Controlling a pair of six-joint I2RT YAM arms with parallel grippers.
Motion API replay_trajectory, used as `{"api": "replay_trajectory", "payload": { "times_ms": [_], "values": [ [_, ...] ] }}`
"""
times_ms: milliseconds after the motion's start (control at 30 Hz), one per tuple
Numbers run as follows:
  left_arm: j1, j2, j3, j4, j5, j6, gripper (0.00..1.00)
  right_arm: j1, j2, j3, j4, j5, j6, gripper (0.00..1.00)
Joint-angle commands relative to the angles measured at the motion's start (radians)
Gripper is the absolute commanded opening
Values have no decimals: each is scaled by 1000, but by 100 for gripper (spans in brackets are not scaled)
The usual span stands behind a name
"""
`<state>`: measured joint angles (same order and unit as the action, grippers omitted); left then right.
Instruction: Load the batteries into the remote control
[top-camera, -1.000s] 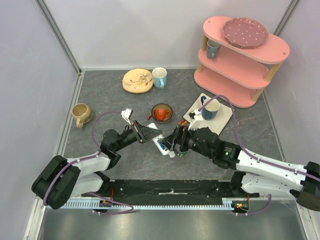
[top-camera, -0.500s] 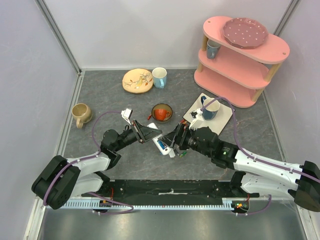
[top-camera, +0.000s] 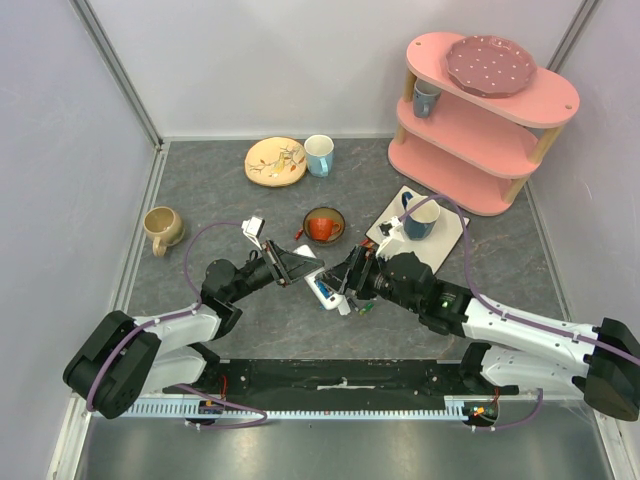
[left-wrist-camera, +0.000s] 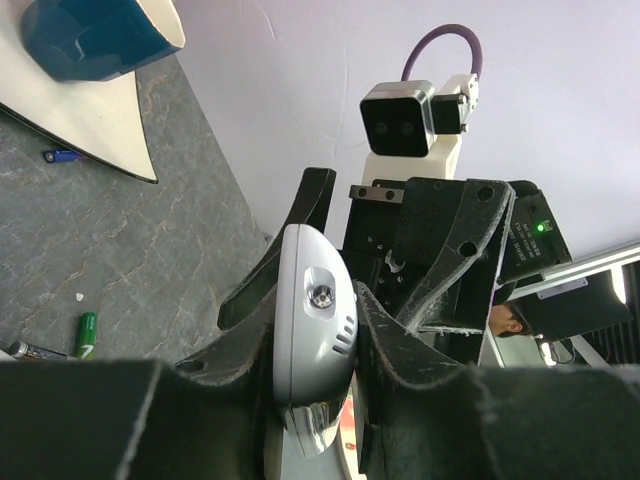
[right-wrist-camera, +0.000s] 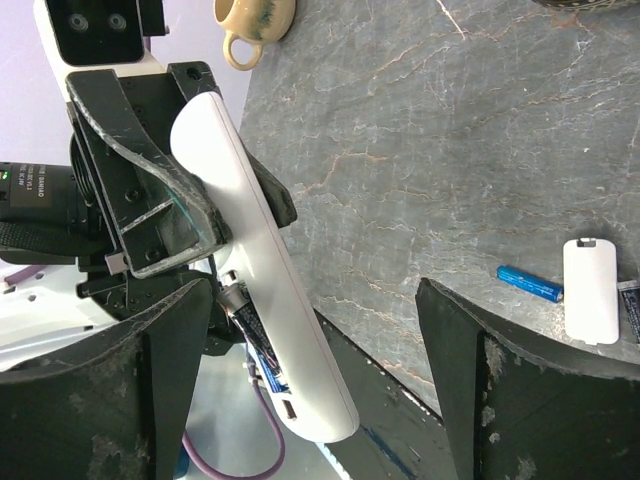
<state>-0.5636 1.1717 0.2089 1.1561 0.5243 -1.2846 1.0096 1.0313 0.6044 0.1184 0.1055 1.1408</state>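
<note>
The left gripper (top-camera: 285, 266) clamps the smooth white plastic remote control (right-wrist-camera: 262, 290), a slim rounded bar; a dark battery (right-wrist-camera: 248, 328) lies in its open slot. The right gripper (right-wrist-camera: 315, 300) straddles it, jaws spread, having edged slightly closer.

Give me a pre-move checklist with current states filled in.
1. Remote control clamped in left end effector: ok.
2. Right end effector open, nothing pinched: ok.
3. Battery compartment uncovered, white cover off: ok.
4. Dark battery in the compartment fully seated: cannot tell.
5. Loose cells left to pick, blue battery beside the cover and green battery: ok.
</note>
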Motion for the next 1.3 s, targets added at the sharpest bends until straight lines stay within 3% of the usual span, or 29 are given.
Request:
{"api": "replay_trajectory", "payload": {
  "times_ms": [0,1267],
  "values": [
    [-2,-15,21,63,-20,25,2,-8,3,-11,36,-1,30,90],
    [-2,-52,46,51,-46,21,2,-11,1,-74,89,-27,62,83]
  ]
}}
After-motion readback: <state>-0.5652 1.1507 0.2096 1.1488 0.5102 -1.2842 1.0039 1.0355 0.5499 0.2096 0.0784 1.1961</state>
